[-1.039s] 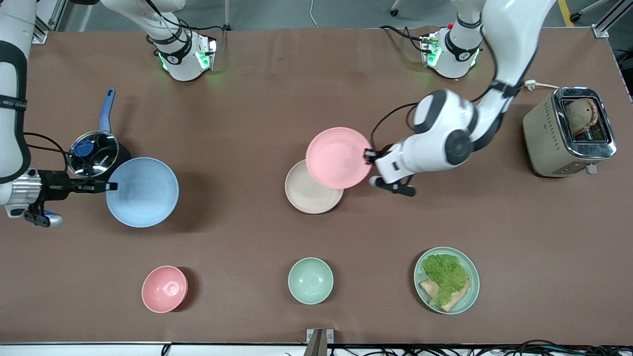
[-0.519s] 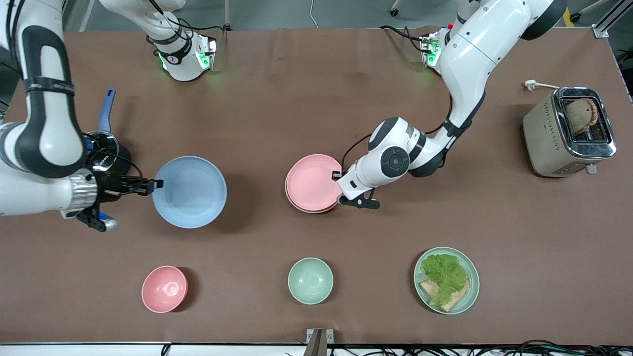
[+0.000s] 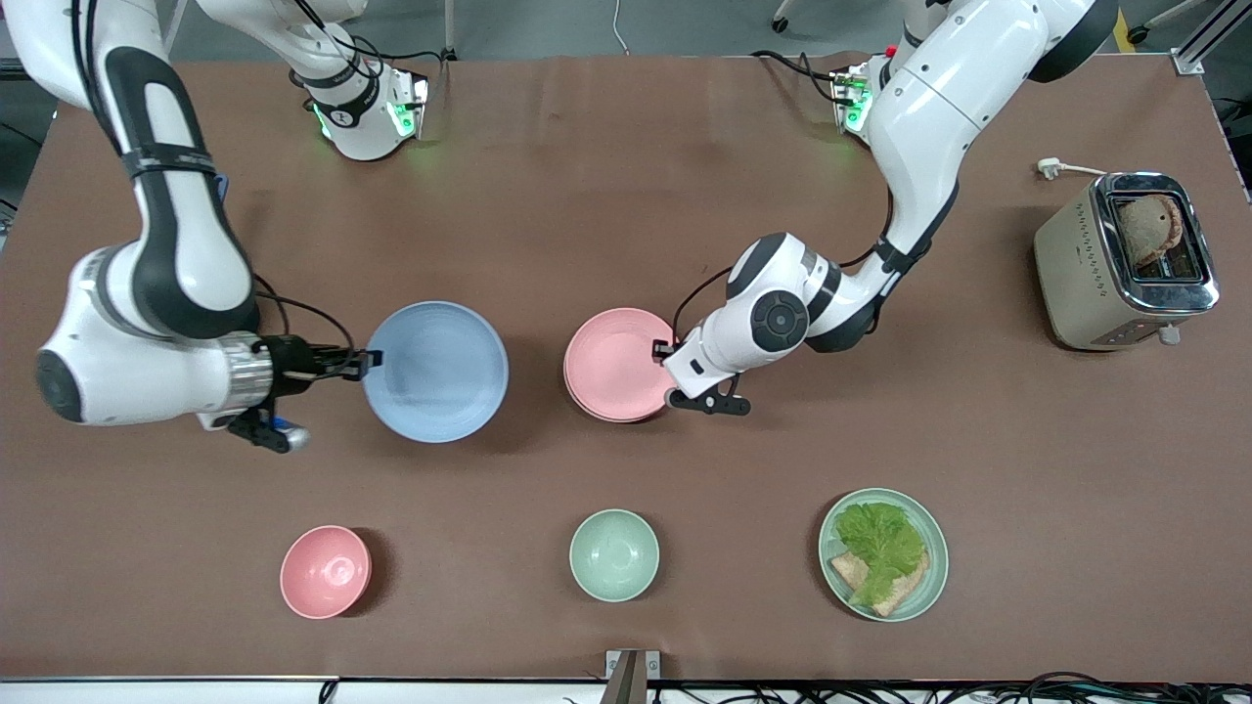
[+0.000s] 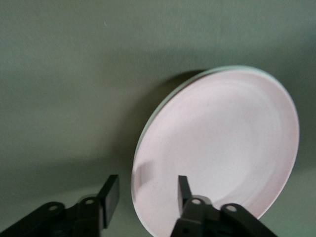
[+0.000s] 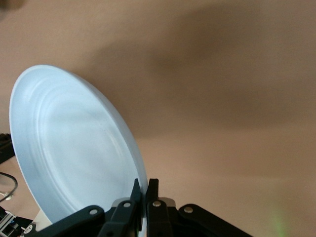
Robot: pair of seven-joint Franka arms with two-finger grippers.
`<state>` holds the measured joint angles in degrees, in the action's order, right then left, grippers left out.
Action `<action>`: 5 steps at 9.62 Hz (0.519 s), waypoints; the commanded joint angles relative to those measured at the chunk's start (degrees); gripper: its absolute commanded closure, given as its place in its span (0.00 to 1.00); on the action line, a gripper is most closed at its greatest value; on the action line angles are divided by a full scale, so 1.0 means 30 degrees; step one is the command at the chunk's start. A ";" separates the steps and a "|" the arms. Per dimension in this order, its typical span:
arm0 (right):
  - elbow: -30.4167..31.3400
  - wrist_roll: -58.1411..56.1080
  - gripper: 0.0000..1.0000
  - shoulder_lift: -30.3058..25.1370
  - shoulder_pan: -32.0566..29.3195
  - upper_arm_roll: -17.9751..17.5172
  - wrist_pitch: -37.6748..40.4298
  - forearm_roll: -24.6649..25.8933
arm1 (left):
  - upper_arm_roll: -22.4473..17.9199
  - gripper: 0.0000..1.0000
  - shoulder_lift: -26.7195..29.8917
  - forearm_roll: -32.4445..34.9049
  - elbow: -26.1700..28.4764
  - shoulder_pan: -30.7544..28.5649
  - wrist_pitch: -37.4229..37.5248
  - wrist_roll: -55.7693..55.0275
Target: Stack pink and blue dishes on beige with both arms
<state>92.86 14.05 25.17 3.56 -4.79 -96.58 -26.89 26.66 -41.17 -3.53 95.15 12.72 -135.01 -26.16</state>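
Note:
The pale pink plate (image 3: 614, 364) lies on the beige plate at mid-table and covers it almost wholly; only a thin rim of the beige plate (image 4: 165, 98) shows beneath. My left gripper (image 3: 667, 348) is at the pink plate's edge toward the left arm's end, open, its fingers (image 4: 109, 195) apart with the plate's rim (image 4: 136, 168) between them, untouched. My right gripper (image 3: 367, 364) is shut on the rim of the light blue plate (image 3: 435, 372), which hangs level over the table beside the pink plate, toward the right arm's end. In the right wrist view the gripper (image 5: 146, 190) pinches the blue plate (image 5: 74, 148).
Nearer the front camera stand a small pink bowl (image 3: 326, 571), a mint-green bowl (image 3: 614, 554) and a mint plate with lettuce (image 3: 883, 553). A toaster (image 3: 1125, 259) sits at the left arm's end. The right arm hides a pot; its blue handle (image 3: 224, 183) peeks out.
The left arm lowered the pink plate onto the beige plate and opened its fingers. The right arm carried the blue plate toward the stack.

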 commanded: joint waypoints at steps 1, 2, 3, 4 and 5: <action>0.1822 0.1116 0.99 -0.0539 -0.0161 -0.2317 -0.2450 0.0176 | 0.0338 0.00 0.3015 0.0271 0.0423 -0.1682 0.2626 0.0019; 0.2816 0.1292 0.99 -0.0510 -0.0161 -0.3460 -0.4438 0.0001 | 0.0661 0.00 0.4829 0.0241 0.0423 -0.2911 0.4265 -0.0068; 0.3464 0.1439 0.99 -0.0394 -0.0132 -0.4632 -0.6286 -0.0058 | 0.0432 0.00 0.6443 0.0443 0.0481 -0.3474 0.6022 0.0018; 0.3935 0.2166 0.98 0.0158 -0.0044 -0.5745 -0.8189 -0.0059 | -0.0847 0.00 0.7909 0.0590 0.0453 -0.3770 0.7548 0.0338; 0.4143 0.2579 0.97 0.0976 0.0304 -0.6656 -1.0094 -0.0059 | -0.2165 0.00 0.9200 0.0563 0.0453 -0.3715 0.8868 0.2487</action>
<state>103.79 19.87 26.48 4.48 -21.49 -121.76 -26.94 24.17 -17.64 -2.74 93.13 1.45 -110.95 -23.27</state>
